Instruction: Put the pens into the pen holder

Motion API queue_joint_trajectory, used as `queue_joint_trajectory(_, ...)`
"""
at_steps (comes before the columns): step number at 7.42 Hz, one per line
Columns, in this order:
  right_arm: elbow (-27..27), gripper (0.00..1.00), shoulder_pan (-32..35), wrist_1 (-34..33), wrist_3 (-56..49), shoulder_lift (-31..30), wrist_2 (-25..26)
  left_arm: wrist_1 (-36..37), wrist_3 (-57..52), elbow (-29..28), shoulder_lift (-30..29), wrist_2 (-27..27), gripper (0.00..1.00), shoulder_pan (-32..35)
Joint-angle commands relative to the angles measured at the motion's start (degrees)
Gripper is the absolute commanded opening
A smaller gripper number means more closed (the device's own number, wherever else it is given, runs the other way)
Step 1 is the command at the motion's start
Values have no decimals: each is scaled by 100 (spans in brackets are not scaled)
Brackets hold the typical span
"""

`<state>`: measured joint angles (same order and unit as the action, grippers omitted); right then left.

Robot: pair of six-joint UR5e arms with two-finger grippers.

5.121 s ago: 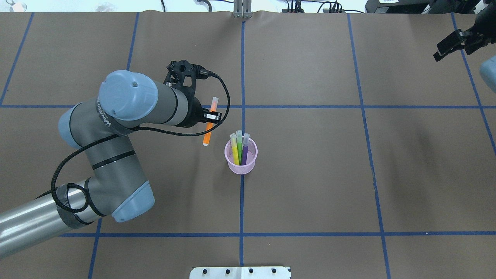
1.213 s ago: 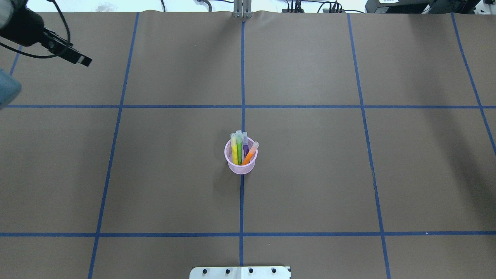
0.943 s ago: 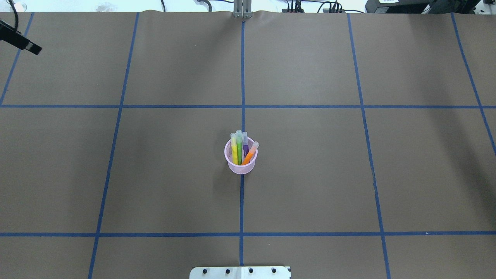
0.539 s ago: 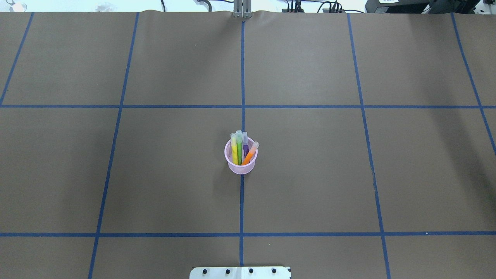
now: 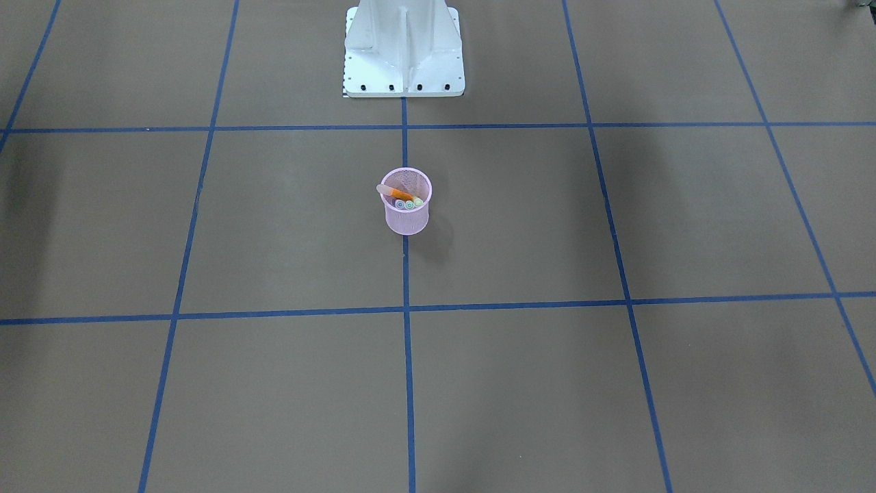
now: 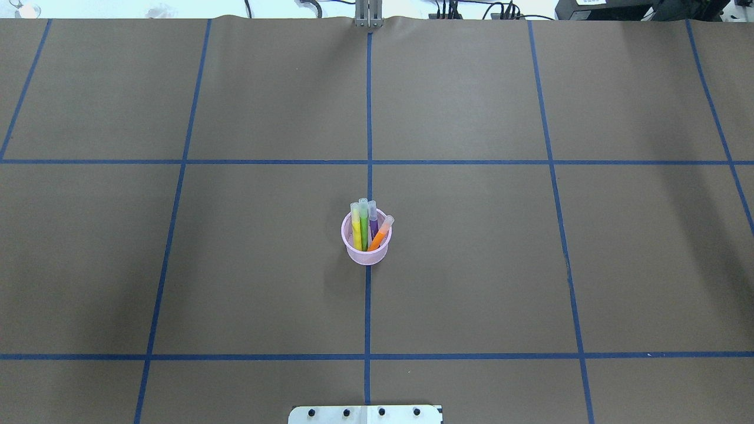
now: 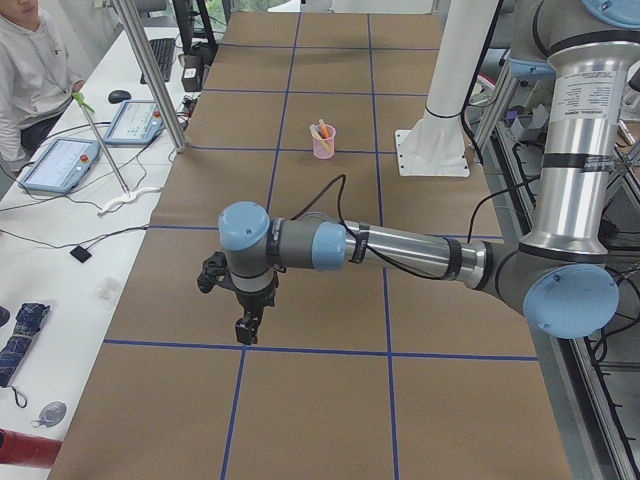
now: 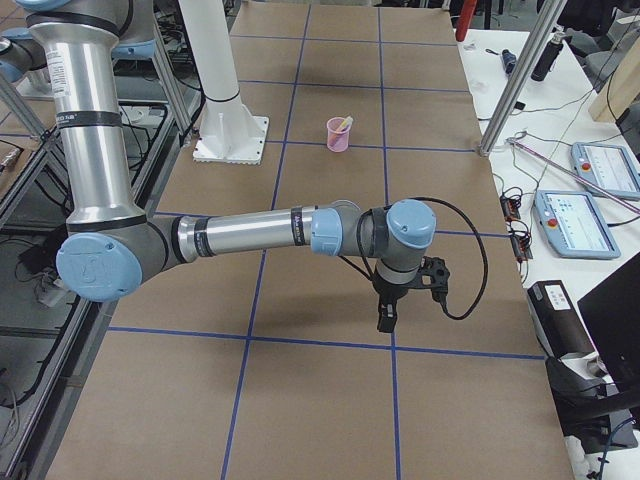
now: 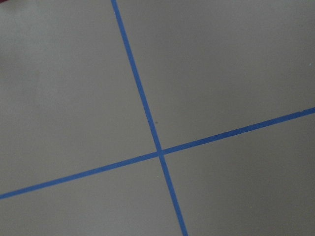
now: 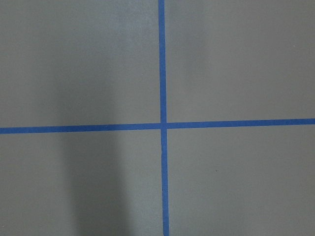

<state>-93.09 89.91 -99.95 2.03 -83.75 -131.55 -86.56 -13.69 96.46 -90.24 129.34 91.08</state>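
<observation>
The pink mesh pen holder (image 6: 366,257) stands upright on the centre tape line, and it also shows from across the table (image 5: 406,222). Inside it stand the yellow pen (image 6: 356,227), the green pen (image 6: 364,224) and the purple pen (image 6: 373,217). The orange pen (image 6: 380,234) leans in it towards the right rim. My left gripper (image 7: 245,328) hangs over bare paper far out at the table's left end. Far out at the right end is my right gripper (image 8: 385,318). Each shows only in a side view, so I cannot tell whether it is open or shut. Both wrist views show only paper and tape lines.
Brown paper with a blue tape grid (image 6: 369,162) covers the table. The white robot base (image 5: 404,48) stands at the table's near edge. A person (image 7: 25,60) sits at the bench on the left. Control tablets (image 8: 575,222) and metal posts (image 8: 515,80) line the table's far side.
The orange pen, held by my left gripper beside the holder five seconds ago, now leans inside it. The left arm withdrew past the overhead view's left edge, and the right gripper left its upper right corner.
</observation>
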Motion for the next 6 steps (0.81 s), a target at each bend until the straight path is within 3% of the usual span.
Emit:
queue_joint_trajectory(1, -16, 100, 0, 2, -1, -27, 6, -476, 33, 48, 419, 30, 100, 33)
queue_joint_trajectory(6, 1, 100, -9, 11, 52, -62, 6, -485, 15, 31, 463, 38, 100, 15)
